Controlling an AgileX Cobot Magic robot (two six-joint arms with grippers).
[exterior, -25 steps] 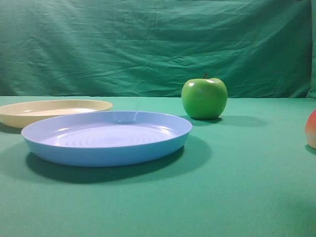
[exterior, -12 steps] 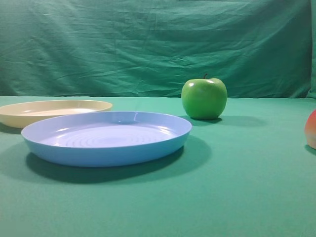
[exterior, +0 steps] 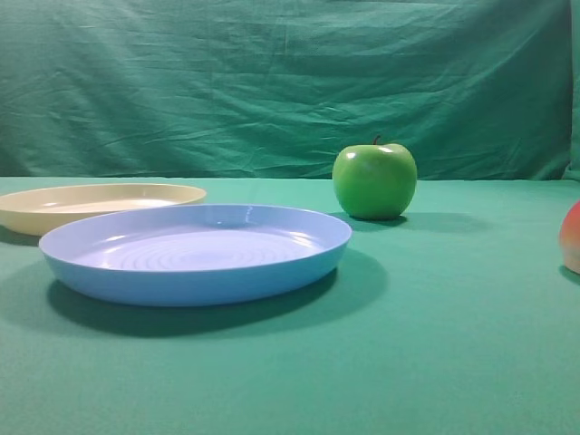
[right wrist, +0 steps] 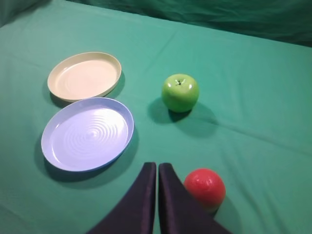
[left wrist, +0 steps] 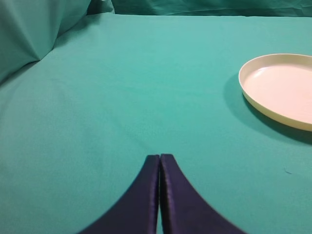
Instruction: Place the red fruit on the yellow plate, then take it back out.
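Right gripper [right wrist: 157, 168], jaws pressed together and empty, hangs just left of the round smooth red fruit [right wrist: 205, 187]; descending closed would knock it rolling.

Fruit [right wrist: 204, 186] right of plates; yellow plate [right wrist: 84, 76] behind.

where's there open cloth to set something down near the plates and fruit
Open cloth: right of the green apple, beyond the red fruit; and between the apple and the blue plate. Crowded: the yellow plate and blue plate sit almost rim to rim.
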